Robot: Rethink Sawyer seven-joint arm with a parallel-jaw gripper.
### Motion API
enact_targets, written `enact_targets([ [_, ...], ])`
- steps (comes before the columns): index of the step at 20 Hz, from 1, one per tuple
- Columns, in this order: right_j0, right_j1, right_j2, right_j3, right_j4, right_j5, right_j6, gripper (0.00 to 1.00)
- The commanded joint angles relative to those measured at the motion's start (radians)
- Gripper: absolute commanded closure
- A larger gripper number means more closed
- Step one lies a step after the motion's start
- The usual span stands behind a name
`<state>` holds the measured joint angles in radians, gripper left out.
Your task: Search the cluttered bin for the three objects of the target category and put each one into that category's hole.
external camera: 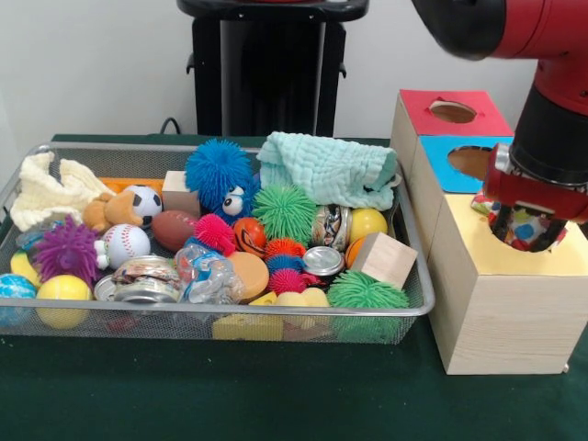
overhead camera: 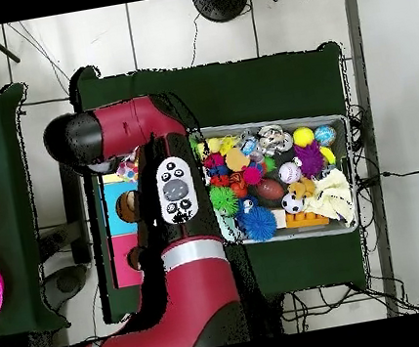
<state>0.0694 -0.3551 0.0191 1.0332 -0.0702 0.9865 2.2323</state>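
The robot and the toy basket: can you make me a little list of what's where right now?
arm: reaching over the yellow-topped box
hand: over the yellow top, with something colourful and spotted at it; open
hole: hidden under the hand
bin: on the green table, full of toys
in the bin: soccer ball, baseball, blue spiky ball, wooden block, pale green cloth
other boxes: blue-topped and red-topped, behind the yellow one

Glossy red arm with black joints, a silver band, and seemingly a grey button panel.
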Motion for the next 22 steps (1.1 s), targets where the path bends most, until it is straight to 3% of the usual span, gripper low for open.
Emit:
enact_targets([
  [1, -0.007, -0.117, 0.071, -0.125, -0.012, 0.16, -0.1, 0.0],
  [14, 0.009, -0.142, 0.058, -0.201, -0.013, 0.304, -0.048, 0.0],
  [22, 0.026, -0.171, 0.039, -0.066, -0.004, 0.237, 0.007, 0.0],
])
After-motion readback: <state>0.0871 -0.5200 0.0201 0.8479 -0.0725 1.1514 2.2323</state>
